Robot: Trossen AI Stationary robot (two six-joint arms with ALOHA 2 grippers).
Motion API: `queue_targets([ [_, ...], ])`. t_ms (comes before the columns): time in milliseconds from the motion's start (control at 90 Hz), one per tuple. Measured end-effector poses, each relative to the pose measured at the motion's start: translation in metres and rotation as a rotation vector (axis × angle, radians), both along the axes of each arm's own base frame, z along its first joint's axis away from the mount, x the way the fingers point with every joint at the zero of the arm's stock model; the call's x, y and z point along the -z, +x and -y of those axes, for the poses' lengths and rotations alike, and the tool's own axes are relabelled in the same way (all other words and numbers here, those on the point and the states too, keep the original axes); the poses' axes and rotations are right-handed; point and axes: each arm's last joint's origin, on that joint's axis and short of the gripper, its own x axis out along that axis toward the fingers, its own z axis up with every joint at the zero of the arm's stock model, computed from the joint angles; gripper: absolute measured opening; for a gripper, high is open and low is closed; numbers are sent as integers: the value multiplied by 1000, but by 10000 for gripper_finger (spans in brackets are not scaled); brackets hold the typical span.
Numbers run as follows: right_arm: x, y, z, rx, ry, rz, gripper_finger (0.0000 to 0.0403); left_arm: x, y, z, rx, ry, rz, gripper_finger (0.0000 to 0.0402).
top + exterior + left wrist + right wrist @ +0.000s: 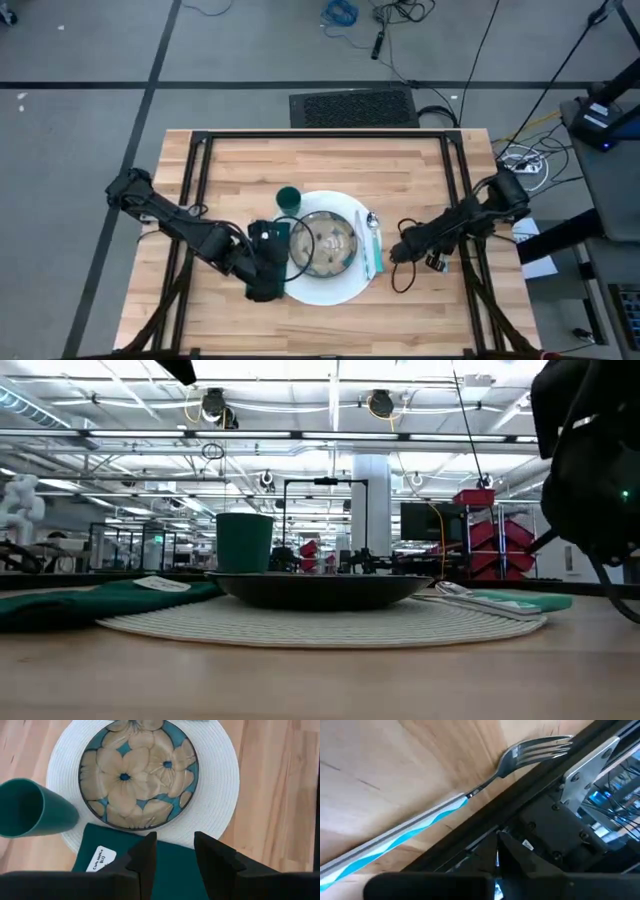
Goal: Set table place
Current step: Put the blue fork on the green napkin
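Lengthwise, table (pixel 420 160) runs left-right.

The tabletop (pixel 420 170) was pale wood in strips, framed in black. The mat (pixel 225 780) was white. The plate (pixel 137 772) bore tan flowers on teal with a dark rim. The cup (pixel 32 807), at its 10 o'clock, and the napkin (pixel 175 865) were dark green. The fork (pixel 440 812) had a blue-and-white striped handle.

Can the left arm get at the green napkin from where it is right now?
Probably yes. The left gripper hangs open right above the green napkin, which lies on the white placemat beside the flowered plate. Nothing sits between fingers and cloth; the green cup stands off to one side.
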Motion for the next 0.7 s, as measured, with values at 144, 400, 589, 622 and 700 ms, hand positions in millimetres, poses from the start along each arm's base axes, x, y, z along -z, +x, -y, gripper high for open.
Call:
queue_targets([
  [144,7,10,-7,37,159,127,0,0,1,0,-6,8,12,118],
  [400,23,3,-6,7,154,66,0,0,1,0,-7,7,14,118],
  [589,20,7,-12,-31,130,101,0,-1,1,0,-7,7,13,118],
  [622,17,10,-14,-43,115,117,0,-1,1,0,-8,9,15,118],
  [700,6,18,-20,-85,89,173,0,-1,1,-2,-16,20,20,118],
])
